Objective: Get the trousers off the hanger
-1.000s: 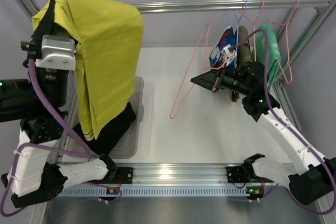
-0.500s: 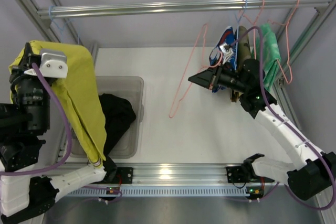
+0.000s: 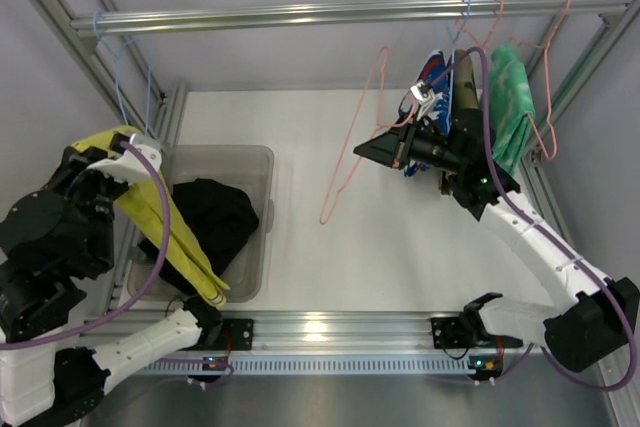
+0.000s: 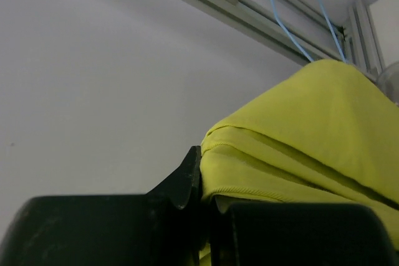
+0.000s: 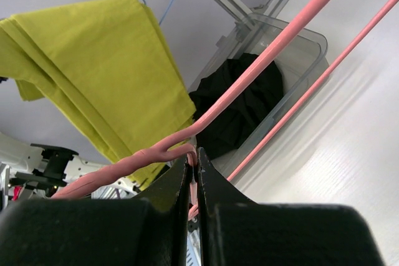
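Currently: left pincer clamped on yellow trousers; right pincer clamped on pink hanger; black trousers in clear bin.

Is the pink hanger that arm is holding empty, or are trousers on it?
Empty: the pink hanger in the right gripper is bare wire; the yellow trousers hang from the left gripper.

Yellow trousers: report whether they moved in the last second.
Yes. The yellow trousers swung left and down, away from the rail, toward the bin.
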Available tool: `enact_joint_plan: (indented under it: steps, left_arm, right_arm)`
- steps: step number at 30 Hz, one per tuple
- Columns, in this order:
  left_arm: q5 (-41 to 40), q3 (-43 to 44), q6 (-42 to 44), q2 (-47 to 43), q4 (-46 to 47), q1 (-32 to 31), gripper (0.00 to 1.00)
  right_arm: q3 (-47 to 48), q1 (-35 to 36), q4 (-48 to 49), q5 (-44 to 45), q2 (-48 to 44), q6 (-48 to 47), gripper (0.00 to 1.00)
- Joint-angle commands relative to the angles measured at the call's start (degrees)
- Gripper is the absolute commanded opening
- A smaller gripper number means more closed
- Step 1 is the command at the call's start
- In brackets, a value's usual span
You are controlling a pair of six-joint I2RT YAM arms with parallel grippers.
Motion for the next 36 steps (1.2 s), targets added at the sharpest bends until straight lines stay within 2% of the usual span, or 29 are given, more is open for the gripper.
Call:
enact_joint_plan:
  steps: [1, 5, 8, 12, 17, 22, 24, 28, 31, 34, 36]
  left_arm:
    - [-2.74, -2.87, -5.02, -0.68, -4.61, 0.20, 0.00]
    - [-2.04, -7.79, -11.26, -0.24, -11.82, 0.46, 0.00]
    - [0.41, -13.32, -15.65, -0.07, -12.71, 1.86, 0.00]
    - [4.72, -21.41, -20.40, -0.33, -10.17, 3.01, 0.00]
    - [11.75, -24.94, -31.56, 3.17, -10.86, 3.45, 0.00]
    - [18.95, -33.35, -35.53, 6.26, -5.96, 5.28, 0.00]
    - [24.31, -36.88, -35.71, 8.10, -3.67, 7.92, 0.00]
    - [39.42, -42.08, -33.08, 11.96, 2.40, 24.31, 0.00]
    - [51.10, -42.96, -31.67, 15.75, 3.81, 30.85, 0.00]
    - [63.49, -45.15, -29.66, 15.93, 5.22, 32.89, 0.08]
    - [68.25, -48.66, -28.94, 14.88, 6.97, 32.89, 0.17]
  right_arm:
    - [3.25, 1.09, 1.59, 0.11, 0.32, -1.34, 0.00]
    - [3.25, 1.09, 1.68, 0.20, 0.67, -1.34, 0.00]
    - [3.16, 1.09, 1.59, 0.29, 0.76, -1.69, 0.00]
    - [2.99, 1.09, 1.68, 0.38, 0.93, -1.60, 0.00]
    - [3.34, 1.09, 1.42, 0.29, 1.28, -1.78, 0.00]
    - [3.60, 1.09, 1.68, 0.29, 1.55, -1.87, 0.00]
    - [3.87, 1.00, 1.33, -0.06, 1.46, -2.13, 0.00]
    - [4.74, 0.74, -0.17, -0.06, 0.58, -3.18, 0.00]
    - [4.83, 0.74, -0.26, 0.02, 0.14, -3.10, 0.00]
    - [4.66, 0.74, -0.08, 0.20, -0.12, -3.10, 0.00]
    - [4.57, 0.74, 0.01, 0.20, -0.47, -2.83, 0.00]
